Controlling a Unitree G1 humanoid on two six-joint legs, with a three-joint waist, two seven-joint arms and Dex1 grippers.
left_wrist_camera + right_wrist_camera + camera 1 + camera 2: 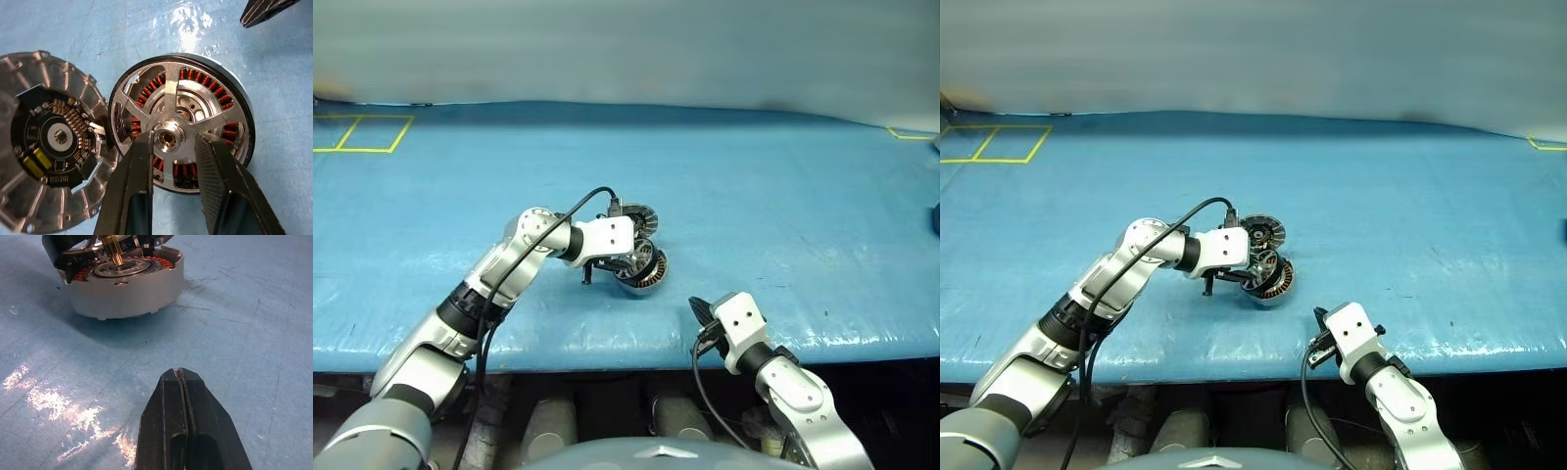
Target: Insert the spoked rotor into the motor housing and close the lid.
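Observation:
The motor housing point(646, 274) stands on the blue table near the front middle, its copper coils point(230, 131) showing through the spoked rotor point(171, 88). My left gripper point(172, 138) is shut on the rotor's shiny hub, one finger on each side. The rotor sits tilted just over the housing point(127, 293), with its brass shaft point(116, 254) pointing into the centre. The lid point(54, 142) stands open behind the housing, inner face toward my left gripper, joined at the edge point(641, 217). My right gripper point(179, 374) is shut and empty, a short way in front of the housing near the table's front edge point(698, 308).
The blue table point(783, 196) stretches wide on all sides of the housing. Yellow tape squares point(362, 134) mark its far left corner, and another yellow mark point(911, 133) lies at the far right. A black cable point(578, 206) arcs over my left wrist.

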